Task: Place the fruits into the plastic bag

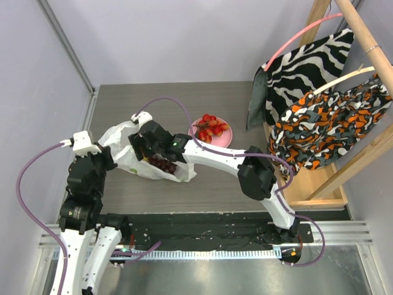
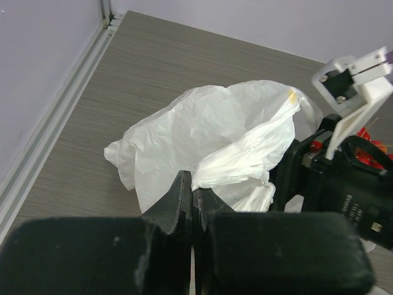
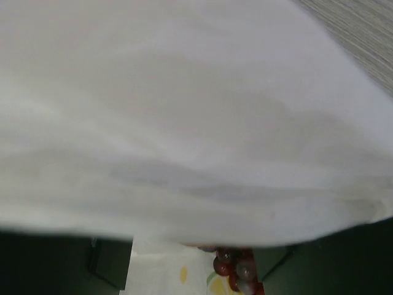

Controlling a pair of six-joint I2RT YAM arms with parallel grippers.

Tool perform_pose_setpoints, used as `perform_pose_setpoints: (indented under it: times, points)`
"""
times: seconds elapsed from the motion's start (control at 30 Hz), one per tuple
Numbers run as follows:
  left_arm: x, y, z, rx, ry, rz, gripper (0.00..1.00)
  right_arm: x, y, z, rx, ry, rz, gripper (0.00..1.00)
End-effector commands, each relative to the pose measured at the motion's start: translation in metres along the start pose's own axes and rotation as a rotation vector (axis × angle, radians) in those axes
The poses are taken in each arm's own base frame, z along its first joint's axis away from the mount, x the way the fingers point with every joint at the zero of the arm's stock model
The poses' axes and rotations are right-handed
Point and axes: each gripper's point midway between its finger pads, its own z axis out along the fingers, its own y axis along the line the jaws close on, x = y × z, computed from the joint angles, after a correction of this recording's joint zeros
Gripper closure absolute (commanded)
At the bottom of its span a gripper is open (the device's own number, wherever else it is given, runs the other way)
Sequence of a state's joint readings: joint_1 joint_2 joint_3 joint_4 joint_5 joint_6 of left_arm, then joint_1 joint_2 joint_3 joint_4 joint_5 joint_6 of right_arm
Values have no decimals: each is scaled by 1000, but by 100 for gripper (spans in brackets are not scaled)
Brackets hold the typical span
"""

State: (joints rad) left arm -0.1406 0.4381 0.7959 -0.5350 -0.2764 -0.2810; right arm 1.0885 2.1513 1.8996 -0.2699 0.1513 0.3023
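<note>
Left gripper [image 2: 193,200] is clamped on crinkly white plastic bag [image 2: 202,129] near left edge; right gripper [image 1: 142,152] is spread over dark purple grapes [image 1: 163,165].

Grey wood-grain surface [image 1: 209,181]. Toward its back, right of centre: round pink plate [image 1: 223,142]. Metal rail [image 1: 91,114] along left wall. Off right edge: wooden rack [image 1: 362,38], hung with zebra-striped cloth [image 1: 307,61] on pink hanger [image 1: 305,29], orange-grey patterned cloth [image 1: 331,126] just beside it.

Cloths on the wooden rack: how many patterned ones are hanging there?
2. The zebra-striped cloth hangs farther back, at the upper right of the top view. The orange-and-grey cloth hangs just below it, nearer the camera. More could be hidden behind them.
</note>
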Motion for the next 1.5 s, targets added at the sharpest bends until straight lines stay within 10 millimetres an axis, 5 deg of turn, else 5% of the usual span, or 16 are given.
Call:
perform_pose_setpoints:
  times: [0.0,0.2,0.53,0.87,1.1,1.47]
  points:
    - [-9,-3,1,18,-39,-6,100,-30,12,7,-24,-93,32,44]
    - [-8,-3,1,16,-35,-6,100,-16,10,30,-5,-59,12,40]
    - [-9,-3,0,18,-40,-10,100,-21,11,22,-28,-61,-1,13]
    - [-8,-3,0,16,-38,-7,100,-23,15,15,-50,-65,14,9]
    - [-8,0,0,0,-37,-8,100,-35,20,-3,-107,-100,54,9]
    - [-8,7,-2,-42,-40,-15,100,-57,34,-69,-256,-199,152,9]
